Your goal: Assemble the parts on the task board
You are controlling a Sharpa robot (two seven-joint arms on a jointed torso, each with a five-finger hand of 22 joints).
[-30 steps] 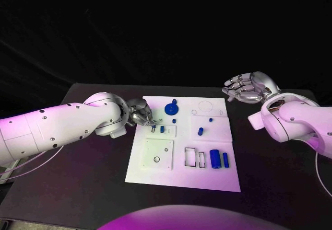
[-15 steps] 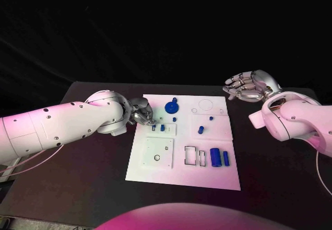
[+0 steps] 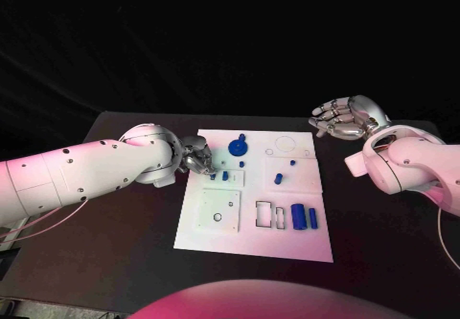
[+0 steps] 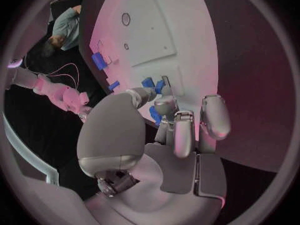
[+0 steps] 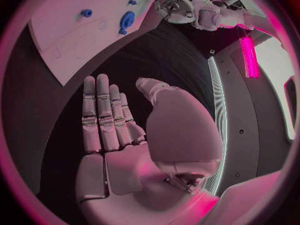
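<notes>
Two small blue parts stood near the task board's left edge, where my left hand pinched at one, seating it I judged, needing a straight press next, while my right hand hung open-fingered off the board's far right corner.

White task board; blue parts; black table; silver left hand, right hand.
</notes>
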